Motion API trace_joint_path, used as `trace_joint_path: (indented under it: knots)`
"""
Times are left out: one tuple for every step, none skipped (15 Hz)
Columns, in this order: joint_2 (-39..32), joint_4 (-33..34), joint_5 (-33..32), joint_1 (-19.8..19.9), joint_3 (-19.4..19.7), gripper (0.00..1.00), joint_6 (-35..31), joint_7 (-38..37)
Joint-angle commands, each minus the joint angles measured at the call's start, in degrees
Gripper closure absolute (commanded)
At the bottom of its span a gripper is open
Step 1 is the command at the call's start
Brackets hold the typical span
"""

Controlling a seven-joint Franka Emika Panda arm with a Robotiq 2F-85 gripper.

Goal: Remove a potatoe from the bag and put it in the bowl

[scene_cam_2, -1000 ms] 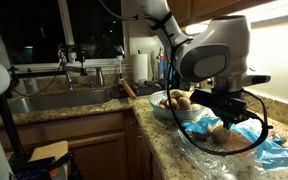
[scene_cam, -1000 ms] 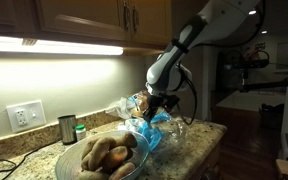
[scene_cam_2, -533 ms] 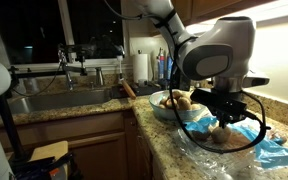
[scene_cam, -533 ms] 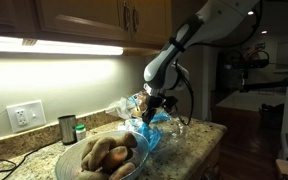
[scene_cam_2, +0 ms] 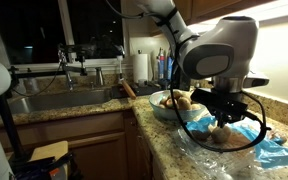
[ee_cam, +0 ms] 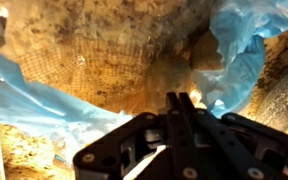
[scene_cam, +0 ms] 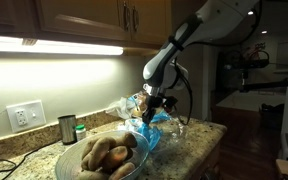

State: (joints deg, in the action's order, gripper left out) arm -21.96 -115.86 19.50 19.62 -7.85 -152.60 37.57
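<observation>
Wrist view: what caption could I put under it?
Shut gripper at the blue plastic bag, with a potato just ahead.

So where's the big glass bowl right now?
In an exterior view the bowl sits on the counter, picture-left of the bag and in front of the metal cup.

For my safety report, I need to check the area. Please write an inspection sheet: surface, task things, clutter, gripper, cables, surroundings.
Surface: speckled granite counter.
Job's things: glass bowl holds several potatoes; the bag lies crumpled beside it.
Clutter: metal cup and small green item near the wall.
Grippers: gripper shut, at the bag's blue film; cannot tell whether it holds anything.
Cables: black cable loops from the wrist over the bag.
Surroundings: sink, wall outlet, cabinets.
</observation>
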Motion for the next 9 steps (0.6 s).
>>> trace_joint_path:
  knots:
    - [-1.0,1.9,2.6,1.1,-0.6,0.93,2.7,3.6]
    - [-1.1,2.1,2.8,1.0,-0.5,0.93,2.9,3.8]
    - [-1.2,2.2,2.9,0.9,-0.4,0.93,3.1,4.1]
    - [-1.4,2.3,3.1,0.9,-0.4,0.93,3.0,4.5]
    - [-1.7,2.6,3.1,1.0,-0.4,0.93,3.1,4.7]
    - [-1.9,2.8,3.1,1.0,-0.4,0.93,3.1,4.8]
    - [-2.1,2.9,3.1,1.0,-0.4,0.93,3.1,5.0]
    - [-2.2,3.0,3.1,1.1,-0.5,0.93,3.1,5.1]
    - [-2.3,3.2,3.1,1.1,-0.5,0.93,3.2,5.2]
